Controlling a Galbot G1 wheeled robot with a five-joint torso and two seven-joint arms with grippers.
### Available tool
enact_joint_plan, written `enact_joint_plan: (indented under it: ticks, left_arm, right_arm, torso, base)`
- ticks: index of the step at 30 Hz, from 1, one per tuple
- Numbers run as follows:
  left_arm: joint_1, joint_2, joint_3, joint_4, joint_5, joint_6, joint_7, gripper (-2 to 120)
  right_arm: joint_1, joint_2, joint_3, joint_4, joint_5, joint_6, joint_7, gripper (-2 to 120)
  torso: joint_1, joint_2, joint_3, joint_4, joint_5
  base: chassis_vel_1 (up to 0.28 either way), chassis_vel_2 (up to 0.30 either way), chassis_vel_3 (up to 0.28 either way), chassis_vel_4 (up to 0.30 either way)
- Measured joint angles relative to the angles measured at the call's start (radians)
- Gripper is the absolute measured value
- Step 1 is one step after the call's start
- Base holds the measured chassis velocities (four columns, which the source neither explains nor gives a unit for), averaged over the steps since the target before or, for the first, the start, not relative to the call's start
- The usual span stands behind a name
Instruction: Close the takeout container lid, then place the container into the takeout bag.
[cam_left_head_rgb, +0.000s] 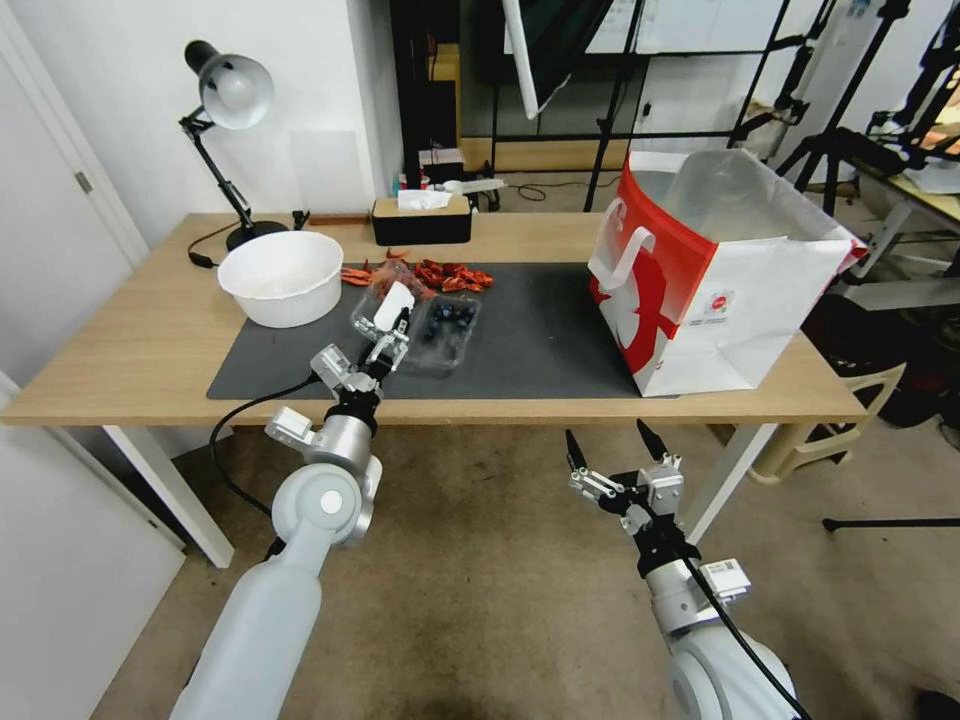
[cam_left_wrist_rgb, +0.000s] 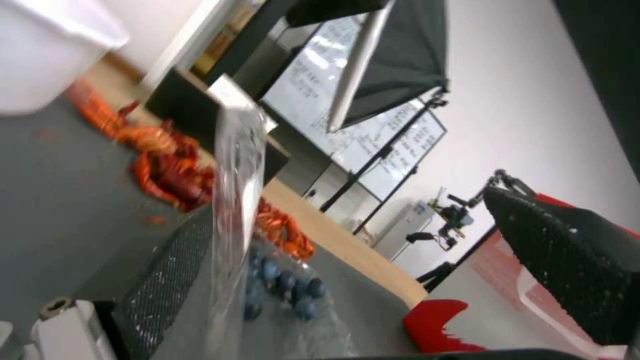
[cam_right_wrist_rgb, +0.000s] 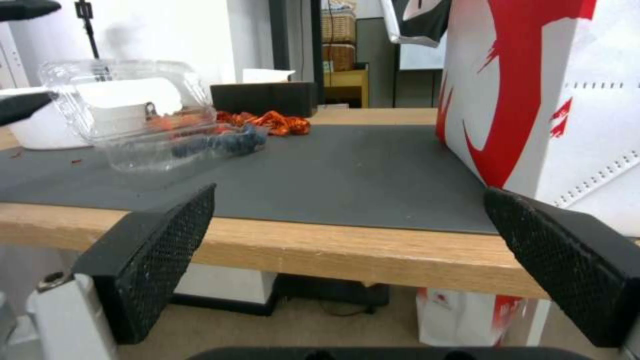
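Item: my left end effector (cam_left_head_rgb: 393, 335), frame centre-left, at raised lid (cam_left_head_rgb: 392, 303); fingers apart, lid edge between them.
Item: takeout container (cam_left_head_rgb: 445, 330), centre, on bench mat, blueberries inside, lid not shut.
Item: takeout bag (cam_left_head_rgb: 712, 270), right, upright, open, a clear plastic item in it.
Item: my right end effector (cam_left_head_rgb: 605, 452), lower centre-right, below bench edge, fingers apart, idle.
Status: closing underway; bagging not started.

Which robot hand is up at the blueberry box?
The left gripper. It reaches over the table to the takeout container and touches its raised lid. The right gripper hangs open below the table edge.
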Motion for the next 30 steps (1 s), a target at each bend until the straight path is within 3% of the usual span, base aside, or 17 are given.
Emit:
enact_joint_plan:
  ticks: [9, 11, 20, 22, 27, 30]
  left_arm:
    - [-0.012, 0.014, 0.014, 0.026, 0.050, -0.032, 0.141, 100]
    - [-0.017, 0.020, 0.022, 0.035, 0.064, -0.009, 0.207, 100]
    - [-0.047, 0.035, 0.056, 0.080, 0.067, 0.036, 0.315, 100]
    - [-0.056, 0.046, 0.064, 0.094, 0.047, 0.053, 0.380, 99]
    - [-0.072, 0.063, 0.081, 0.108, 0.015, 0.086, 0.406, 91]
    - [-0.092, 0.072, 0.091, 0.114, -0.034, 0.123, 0.356, 78]
  right_arm:
    - [0.001, -0.003, -0.001, 0.000, -0.001, 0.002, 0.003, 100]
    - [-0.001, -0.003, -0.001, 0.001, -0.002, 0.003, 0.004, 100]
    - [-0.006, -0.003, -0.001, 0.004, -0.007, 0.004, 0.006, 100]
    - [-0.009, -0.003, -0.001, 0.005, -0.008, 0.004, 0.007, 100]
    - [-0.009, -0.004, -0.004, 0.009, -0.011, 0.004, 0.010, 100]
    - [-0.007, -0.002, -0.012, 0.010, -0.015, 0.004, 0.013, 100]
  torso:
    - [0.000, 0.000, 0.000, -0.0001, 0.0000]
    - [0.000, 0.000, 0.000, 0.0000, 0.0001]
    - [0.000, 0.000, 0.000, -0.0001, 0.0000]
    - [0.000, 0.000, 0.000, -0.0001, 0.0000]
    - [0.000, 0.000, 0.000, 0.0000, 0.0000]
    - [0.000, 0.000, 0.000, 0.0000, 0.0001]
  base:
    - [0.000, 0.000, 0.000, 0.000]
    - [0.000, 0.000, 0.000, 0.000]
    - [0.000, 0.000, 0.000, 0.000]
    - [0.000, 0.000, 0.000, 0.000]
    - [0.000, 0.000, 0.000, 0.000]
    - [0.000, 0.000, 0.000, 0.000]
